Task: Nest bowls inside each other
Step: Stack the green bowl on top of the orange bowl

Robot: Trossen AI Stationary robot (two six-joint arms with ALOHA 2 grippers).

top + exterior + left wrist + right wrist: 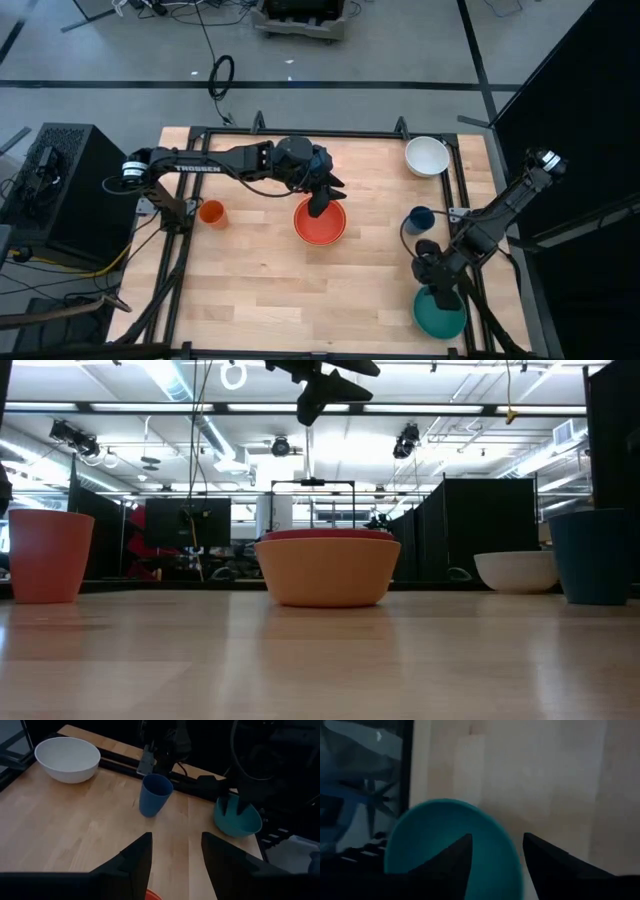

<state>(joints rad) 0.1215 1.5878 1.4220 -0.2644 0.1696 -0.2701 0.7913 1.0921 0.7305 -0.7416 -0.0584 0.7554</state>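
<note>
A red bowl [320, 224] sits nested in an orange-yellow bowl [328, 575] at the table's middle. My left gripper [318, 205] hangs open above them, well clear in the low view [322, 395], with nothing between its fingers [175, 855]. A white bowl [427, 156] rests on its base at the far right. The teal bowl [440, 316] stands at the near right corner. My right gripper [496, 857] points down at it, open. One finger is over the bowl's hollow and the other is outside its rim [512, 852]. My right gripper comes from above, slanting down, with the teal bowl's rim [512, 852] between its two fingers, one inside [462, 857] and one outside [542, 857]. Whether either finger touches the wall, I cannot tell. The bowl stands upright on the table.
A dark blue cup [420, 218] stands between the white and teal bowls, close to my right arm. An orange cup [211, 212] stands at the table's left side. A black rail [300, 133] frames the table. Bare wood lies in front of the stacked bowls.
</note>
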